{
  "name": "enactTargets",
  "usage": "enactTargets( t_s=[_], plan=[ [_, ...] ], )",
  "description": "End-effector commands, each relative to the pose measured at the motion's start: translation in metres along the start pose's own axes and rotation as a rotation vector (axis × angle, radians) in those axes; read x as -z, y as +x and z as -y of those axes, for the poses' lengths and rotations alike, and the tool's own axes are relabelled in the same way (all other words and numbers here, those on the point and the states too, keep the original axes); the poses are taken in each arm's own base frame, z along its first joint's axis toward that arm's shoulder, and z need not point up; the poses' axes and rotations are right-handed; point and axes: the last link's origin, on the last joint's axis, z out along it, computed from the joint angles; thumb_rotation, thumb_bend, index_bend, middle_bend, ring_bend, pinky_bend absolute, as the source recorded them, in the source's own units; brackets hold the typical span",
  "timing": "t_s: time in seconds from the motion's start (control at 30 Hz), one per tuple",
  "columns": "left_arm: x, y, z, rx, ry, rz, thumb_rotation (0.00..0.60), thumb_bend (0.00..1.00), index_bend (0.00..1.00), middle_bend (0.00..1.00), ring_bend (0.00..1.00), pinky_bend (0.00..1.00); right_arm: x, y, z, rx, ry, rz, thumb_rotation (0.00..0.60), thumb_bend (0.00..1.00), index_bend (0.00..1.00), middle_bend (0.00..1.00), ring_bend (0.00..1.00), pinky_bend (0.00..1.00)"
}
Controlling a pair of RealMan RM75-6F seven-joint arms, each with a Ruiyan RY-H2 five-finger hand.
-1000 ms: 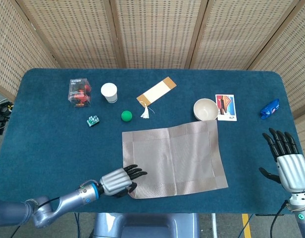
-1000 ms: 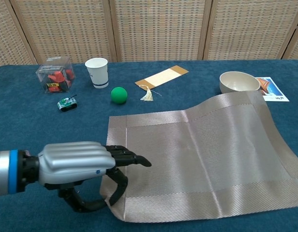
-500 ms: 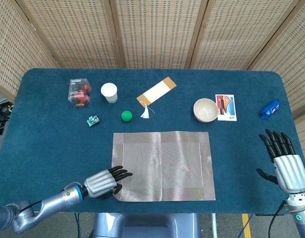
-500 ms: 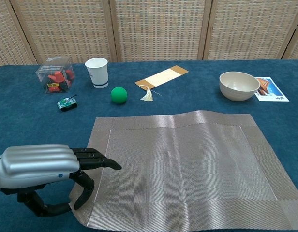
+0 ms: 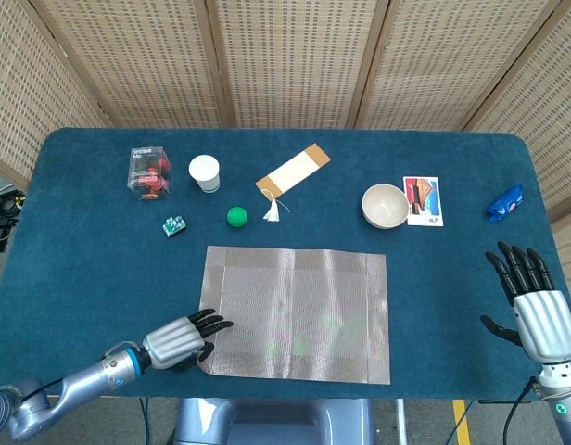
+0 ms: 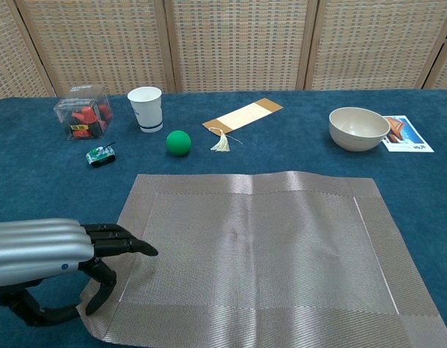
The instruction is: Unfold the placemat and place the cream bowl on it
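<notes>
Currently, status by item:
Desk (image 5: 72, 250): blue cloth surface.
Placemat (image 5: 295, 313): fully unfolded, flat at near centre; soft, limp weave.
Left hand (image 5: 179, 338): pinches the mat's near-left corner.
Right hand (image 5: 536, 306): fingers spread, holding nothing.
Cream bowl (image 5: 385, 205): upright, beyond the mat's far-right corner; rigid, probably light; take hold at rim.
</notes>
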Motion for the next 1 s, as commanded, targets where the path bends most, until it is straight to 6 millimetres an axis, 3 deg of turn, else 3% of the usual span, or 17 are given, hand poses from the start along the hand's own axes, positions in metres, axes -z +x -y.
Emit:
enactTargets(
  t_s=[0.03,0.13,0.23,0.3,0.4,0.5,0.63,0.87,1.0],
  plan=[
    [0.002,-0.002,0.0,0.011,-0.001,0.001,0.6,0.5,0.61,0.0,0.0,0.0,0.0,0.0,0.0,0.0,0.001,0.0,0.6,0.0,0.11,0.0,0.0,0.0],
    [0.004,-0.002,-0.002,0.021,-0.01,-0.004,0.6,0.49,0.57,0.0,0.0,0.0,0.0,0.0,0.001,0.001,0.004,0.001,0.6,0.0,0.12,0.0,0.0,0.0],
    [0.006,-0.003,-0.004,0.024,-0.02,-0.004,0.6,0.4,0.38,0.0,0.0,0.0,0.001,0.0,0.002,0.002,0.005,0.002,0.6,0.0,0.12,0.0,0.0,0.0],
    [0.007,-0.003,-0.004,0.03,-0.023,-0.004,0.6,0.21,0.19,0.0,0.0,0.0,0.001,0.0,0.002,0.002,0.005,0.002,0.6,0.0,0.12,0.0,0.0,0.0],
    [0.01,-0.002,-0.004,0.055,-0.025,-0.011,0.578,0.03,0.02,0.0,0.0,0.0,0.001,0.0,0.002,0.004,0.006,0.004,0.6,0.0,0.12,0.0,0.0,0.0],
    [0.014,0.002,-0.002,0.086,-0.026,-0.033,0.526,0.0,0.0,0.0,0.0,0.0,0.002,-0.001,0.002,0.005,0.006,0.005,0.6,0.0,0.12,0.0,0.0,0.0],
    [0.022,0.014,0.005,0.12,-0.02,-0.102,0.515,0.0,0.0,0.0,0.0,0.0,0.002,-0.001,0.003,0.007,0.006,0.008,0.6,0.0,0.12,0.0,0.0,0.0],
    [0.051,0.065,0.037,0.158,0.11,-0.405,0.52,0.0,0.0,0.0,0.0,0.0,0.0,-0.006,-0.001,0.027,-0.003,0.028,0.6,0.0,0.12,0.0,0.0,0.0],
    [0.075,0.083,0.058,0.16,0.244,-0.491,0.519,0.0,0.0,0.0,0.0,0.0,-0.01,-0.012,-0.004,0.048,-0.005,0.05,0.6,0.0,0.12,0.0,0.0,0.0]
  ],
)
